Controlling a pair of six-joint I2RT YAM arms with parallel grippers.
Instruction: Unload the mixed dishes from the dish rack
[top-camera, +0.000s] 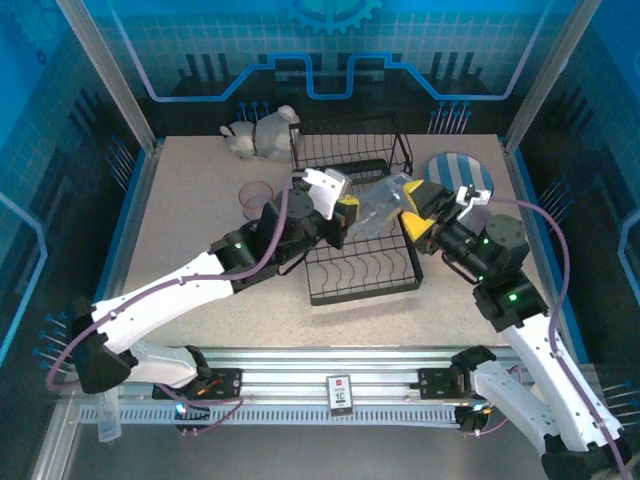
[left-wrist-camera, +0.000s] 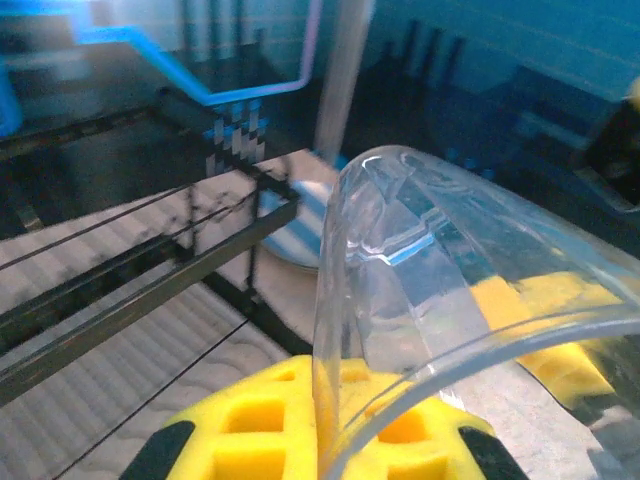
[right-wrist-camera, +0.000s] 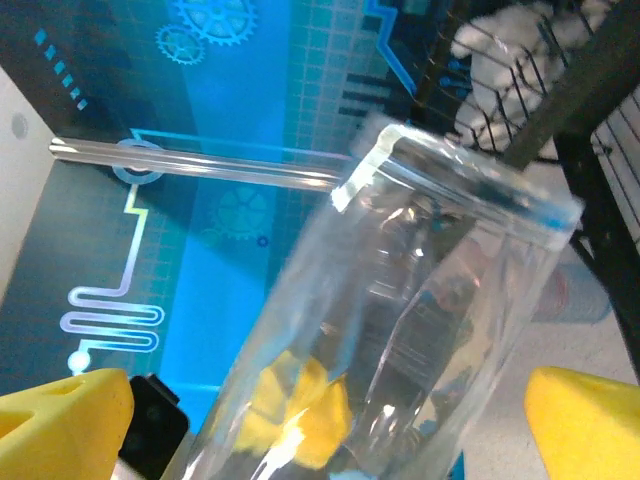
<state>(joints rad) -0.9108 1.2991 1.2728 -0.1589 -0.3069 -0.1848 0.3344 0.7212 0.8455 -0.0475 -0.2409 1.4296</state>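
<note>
Top external view: at the bottom of the frame both arms rise from their bases and slant inward, meeting over the large black wire dish rack (top-camera: 360, 275) in the middle of the speckled beige table (top-camera: 190, 210). Between them a clear blue-grey tumbler (top-camera: 378, 212) lies on its side, lifted above the rack's wires.

The left gripper (top-camera: 340, 205) is at the tumbler's left end and the right gripper (top-camera: 412, 210) at its right end. In the left wrist view, the tumbler's (left-wrist-camera: 430, 260) open rim fills the right half of the frame. Its wall is pinched at the rim against the left gripper's yellow pad (left-wrist-camera: 270, 425) at the bottom edge.

In the right wrist view, the right gripper's yellow fingers (right-wrist-camera: 590, 420) are spread wide, one in each lower corner. The tumbler (right-wrist-camera: 420, 300) stands between them, with a little space showing on each side.

Left of the rack, a translucent pink tumbler (top-camera: 257, 197) stands upright on the table, apart from the wires. Right of the rack, a round blue-and-white striped plate (top-camera: 455, 168) lies flat on the table, its lower edge hidden by the right gripper. The left wrist view shows the same plate (left-wrist-camera: 300, 240) past the rack's corner post (left-wrist-camera: 255, 215).

At the far edge, upper left of the rack, sits a white animal figurine (top-camera: 258, 133). It also shows through the rack's wires (right-wrist-camera: 600, 90) at the top right of the right wrist view (right-wrist-camera: 500, 40).
</note>
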